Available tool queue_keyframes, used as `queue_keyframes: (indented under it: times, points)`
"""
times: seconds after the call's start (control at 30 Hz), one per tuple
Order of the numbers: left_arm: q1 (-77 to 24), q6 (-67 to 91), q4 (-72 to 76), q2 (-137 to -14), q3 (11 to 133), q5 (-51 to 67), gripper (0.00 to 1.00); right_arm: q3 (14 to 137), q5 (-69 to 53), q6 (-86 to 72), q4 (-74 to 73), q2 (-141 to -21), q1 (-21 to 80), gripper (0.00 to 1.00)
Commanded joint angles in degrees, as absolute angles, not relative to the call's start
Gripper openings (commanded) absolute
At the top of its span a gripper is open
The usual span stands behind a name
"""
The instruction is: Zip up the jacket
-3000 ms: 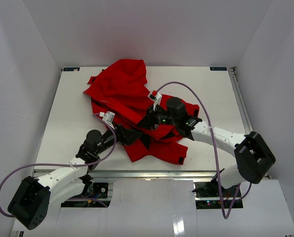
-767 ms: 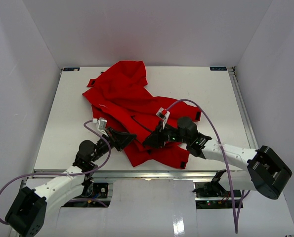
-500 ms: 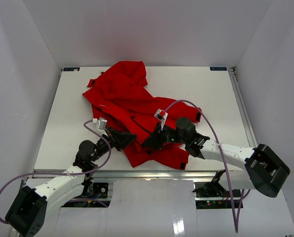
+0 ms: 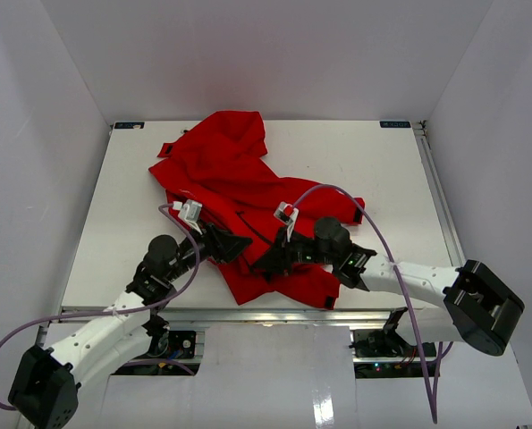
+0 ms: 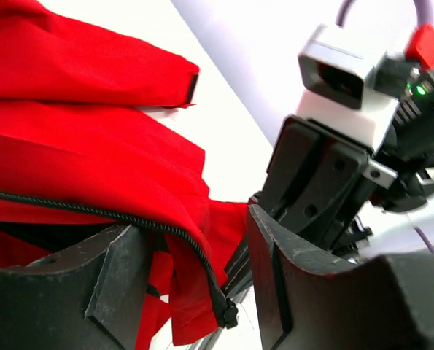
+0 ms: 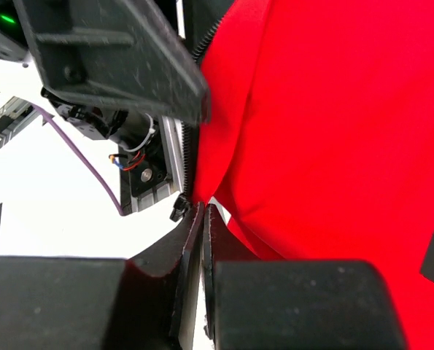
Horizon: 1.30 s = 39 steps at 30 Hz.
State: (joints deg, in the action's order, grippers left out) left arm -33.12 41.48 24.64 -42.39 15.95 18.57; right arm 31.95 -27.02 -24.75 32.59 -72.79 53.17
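Left fingers: the left gripper (image 5: 195, 281) has its two dark fingers (image 5: 111, 266) spread apart, clamping nothing.
Between left fingers: a fold of the large bright red soft fabric jacket (image 4: 221, 170) lies in the gap. Its dark toothed zipper (image 5: 129, 216) runs in from the left and ends low between the fingers.
Right fingers: the right gripper (image 6: 200, 219) has its fingers (image 6: 191, 248) pressed together, with the jacket's red edge running in at their tips.
Grippers: both sit close together at the jacket's near edge, the left one just left of the right one.
Jacket: crumpled, spread from the far left toward the near centre.
Surface: the jacket lies on a flat white table (image 4: 382, 179), with the right side of the table bare.
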Motion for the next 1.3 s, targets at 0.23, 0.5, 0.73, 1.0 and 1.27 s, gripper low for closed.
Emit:
queue_keyframes:
  times: [0.23,0.5,0.73,1.0,1.27]
  points:
    - [-33.13,37.95,-3.61,-38.50,23.91,13.07,0.57,35.48,-24.23,-23.00,31.93,-74.00,54.52,0.08]
    - [-33.13,38.95,-8.94,-39.74,25.11,11.76,0.55,37.81,-22.32,-22.29,29.75,-74.36,55.97,0.08]
    - [-33.13,39.89,-7.95,-38.72,25.06,12.81,0.47,39.02,-22.09,-21.84,29.31,-77.03,58.03,0.08]
    - [-33.13,41.01,0.24,-33.02,21.44,16.87,0.29,37.71,-21.62,-21.68,30.76,-78.51,60.73,0.34]
    - [-33.13,43.17,9.26,-30.44,17.33,21.75,0.09,38.20,-21.30,-20.81,30.93,-80.35,61.96,0.41]
